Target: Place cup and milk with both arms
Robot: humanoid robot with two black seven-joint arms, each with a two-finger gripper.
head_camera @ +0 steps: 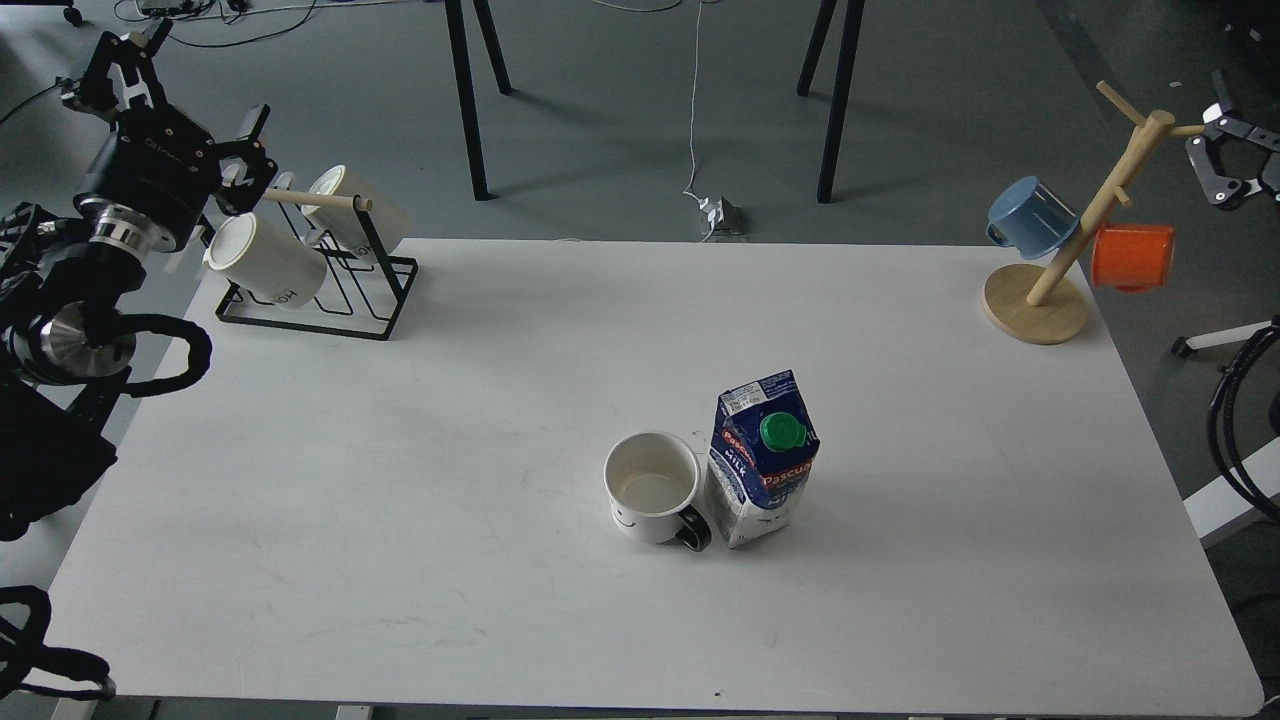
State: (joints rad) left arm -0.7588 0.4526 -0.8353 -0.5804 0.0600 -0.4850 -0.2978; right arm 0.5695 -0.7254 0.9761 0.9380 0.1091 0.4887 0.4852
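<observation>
The white cup (652,487) with a black handle and a small smiley face stands upright on the white table (400,480), a little right of centre. The blue-and-white milk carton (762,460) with a green cap stands upright right beside it, touching or nearly touching on its right. My left gripper (180,85) is open and empty at the far upper left, beyond the table's back left corner, by the mug rack. My right gripper (1225,150) is at the far right edge, partly cut off, open and empty, far from both things.
A black wire rack (310,305) holding two white lettered mugs (265,262) stands at the back left corner. A wooden mug tree (1035,305) with a blue cup (1030,218) and an orange cup (1130,257) stands at the back right. Black cables (1235,420) hang off the right edge.
</observation>
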